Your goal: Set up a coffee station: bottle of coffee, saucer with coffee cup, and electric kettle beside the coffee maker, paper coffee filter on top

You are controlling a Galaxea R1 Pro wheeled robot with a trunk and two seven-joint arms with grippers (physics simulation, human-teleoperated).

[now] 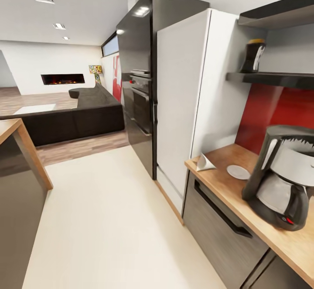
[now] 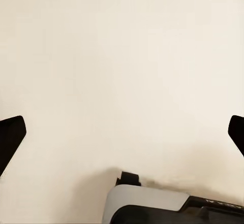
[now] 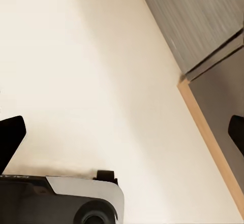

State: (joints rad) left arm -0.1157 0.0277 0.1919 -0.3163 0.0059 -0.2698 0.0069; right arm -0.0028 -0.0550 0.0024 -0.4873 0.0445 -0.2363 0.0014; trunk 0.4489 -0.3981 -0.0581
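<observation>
The robot is facing the kitchen corner from the pale floor (image 1: 109,219), apparently on its way in. The tall black drip coffee maker with its silver housing and glass carafe (image 1: 281,177) is sitting on the wooden worktop (image 1: 288,241), where the task wants it. Near it, towards the white fridge (image 1: 183,97), the small flat round white saucer (image 1: 238,172) is lying, and beyond that, near the worktop's end, the small white paper coffee filter cone (image 1: 204,163) is resting on its side. The small dark squarish bottle of coffee with a yellow-orange cap (image 1: 253,56) is standing on the thin black kitchen shelf (image 1: 270,78) above, awaiting collection.

The left claw (image 2: 122,132) is hanging over bare floor, spread wide and carrying nothing. The right claw (image 3: 122,132) is likewise wide open and empty, hanging above the floor beside grey cabinet fronts (image 3: 198,21).
</observation>
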